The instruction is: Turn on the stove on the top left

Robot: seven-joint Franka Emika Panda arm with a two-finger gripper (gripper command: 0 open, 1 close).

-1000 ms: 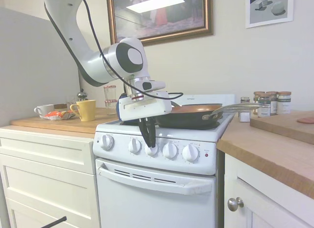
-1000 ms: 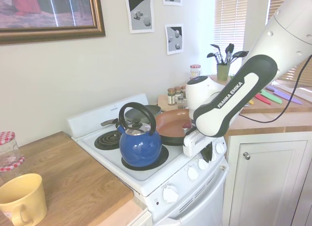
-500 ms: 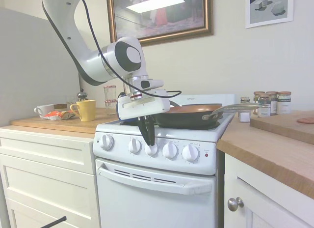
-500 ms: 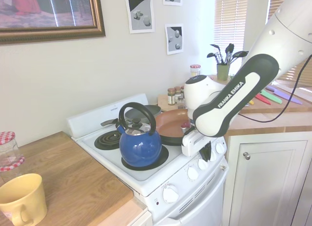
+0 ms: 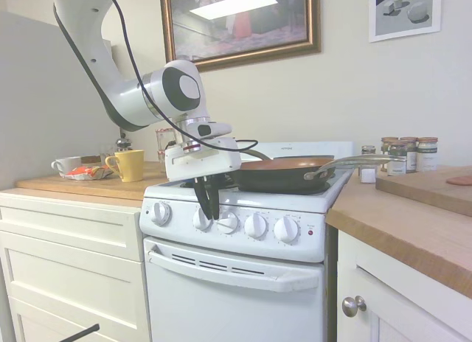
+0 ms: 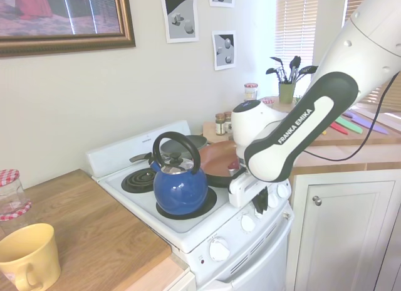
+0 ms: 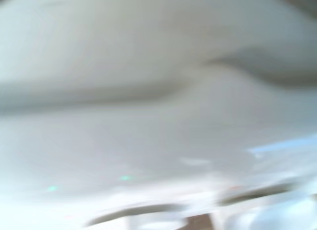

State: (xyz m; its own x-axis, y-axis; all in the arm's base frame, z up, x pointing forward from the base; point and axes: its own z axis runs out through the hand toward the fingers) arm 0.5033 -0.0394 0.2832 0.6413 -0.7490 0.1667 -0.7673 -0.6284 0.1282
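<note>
First exterior view, showing gripper [image 5: 207, 211], fingers nearly together, hanging just in front of second knob [image 5: 202, 219] from left among five knobs on stove [image 5: 243, 283] between cream cabinets, risking slipping sideways onto third knob [image 5: 228, 223], switching wrong burner; two pans [image 5: 284, 172], one kettle [image 6: 180, 184].

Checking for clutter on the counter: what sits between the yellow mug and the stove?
In the first exterior view, a clear glass jar stands on the wooden counter between the yellow mug and the stove.
</note>
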